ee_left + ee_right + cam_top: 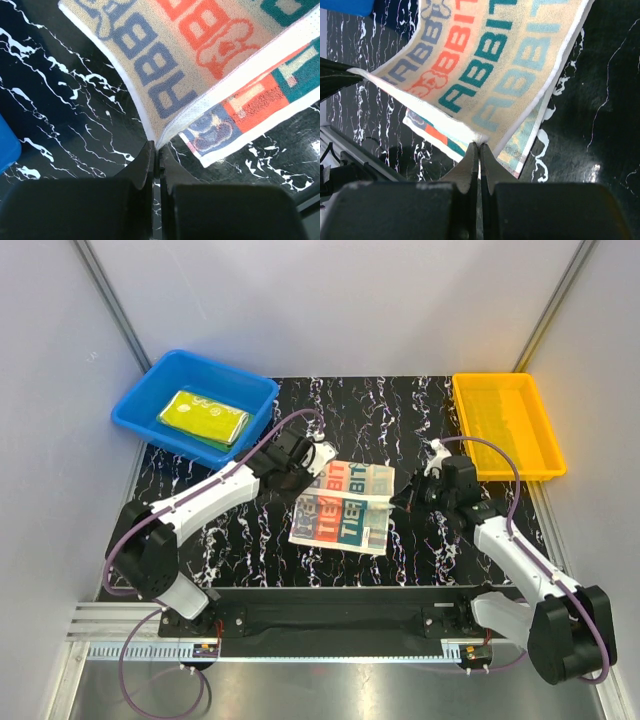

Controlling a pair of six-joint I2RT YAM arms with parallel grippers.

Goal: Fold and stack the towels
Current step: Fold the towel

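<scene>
The striped lettered towel (343, 506) lies mid-table, its far half lifted and folded over the near half. My left gripper (312, 472) is shut on its lifted left corner (159, 142). My right gripper (402, 502) is shut on its lifted right corner (481, 137). Lettering in navy, red and teal shows in both wrist views (200, 45) (485, 65). The yellow printed towel (203, 416) lies folded in the blue bin (150, 390) on top of a green towel (218, 444), of which only an edge shows.
An orange tray (505, 425) stands at the back right. The black marbled mat (250, 550) covers the table. Grey walls close in on both sides. A metal rail runs along the near edge (330, 645).
</scene>
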